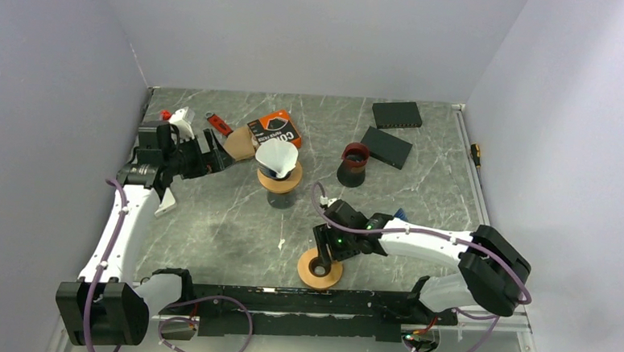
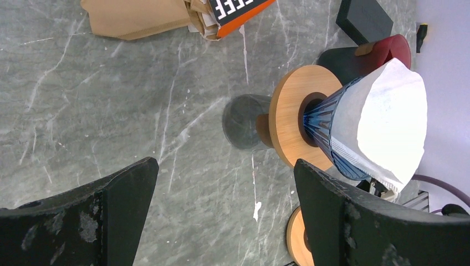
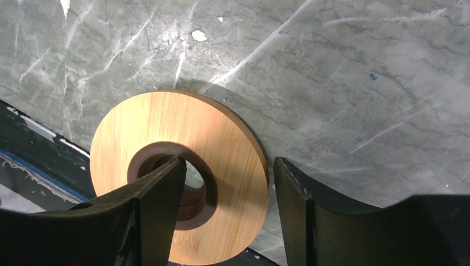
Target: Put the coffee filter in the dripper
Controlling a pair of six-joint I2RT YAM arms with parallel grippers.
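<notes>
**Top external view.** We find the white coffee filter point(image 1: 278, 156) seated in the dripper point(image 1: 279, 180), with the paper standing proud of the dripper's rim. The left gripper point(image 1: 218, 157) hangs to the left of the dripper, near it but apart, and is aimed toward it. The right gripper point(image 1: 326, 257) is well apart from the dripper, on its right and nearer the arm bases, low over a spare wooden ring point(image 1: 320, 272). An orange coffee box point(image 1: 275, 128) lies just behind the dripper.

**Left wrist view.** The left gripper point(image 2: 226, 169) has its 2 fingers spread wide with nothing between them. The dripper point(image 2: 324, 130) stands ahead of it, untouched. The coffee filter point(image 2: 391, 119) fills the blue ribbed cone, its point buried inside and its mouth facing away from the wooden collar. Its long axis lies along the dripper's own axis. This runs across the picture here, and with the top view we judge it upright, mouth up. 1 side of the paper overhangs the rim more than the other.

**Right wrist view.** The right gripper point(image 3: 228, 166) is parted, with 1 fingertip over the centre hole of the wooden ring point(image 3: 221, 136) and the other past its outer edge. We cannot tell whether either fingertip touches the wood.

**Assessment.** We judge the placing step to be at its end. The next move calls for drawing the left gripper away from the dripper with its fingers apart, clear of the protruding paper. The uneven overhang may warrant a light settling press.
</notes>
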